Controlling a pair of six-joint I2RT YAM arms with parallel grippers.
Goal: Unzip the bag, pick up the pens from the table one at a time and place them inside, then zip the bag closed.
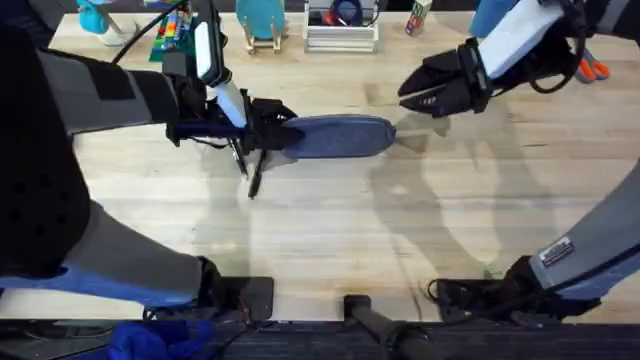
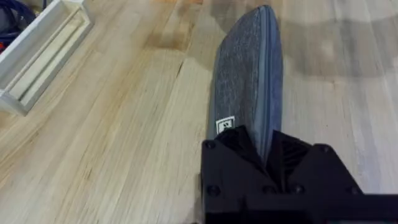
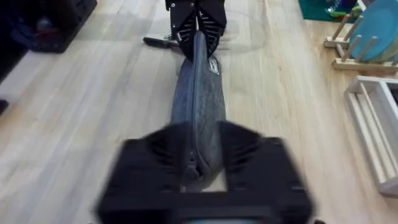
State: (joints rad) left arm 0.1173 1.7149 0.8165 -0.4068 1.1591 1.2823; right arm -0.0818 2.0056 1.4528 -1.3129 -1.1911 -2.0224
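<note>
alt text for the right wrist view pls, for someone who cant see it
A blue-grey bag lies lengthwise on a light wooden table, its far end clamped by the left gripper. The right gripper straddles the near end, open, and a dark pen lies beside the far end.

Two robot arms with grey and white link casings, black joints and black cables. Each ends in black, ribbed fingers [image 3: 205, 163] with visible screws [image 2: 212, 190].
</note>
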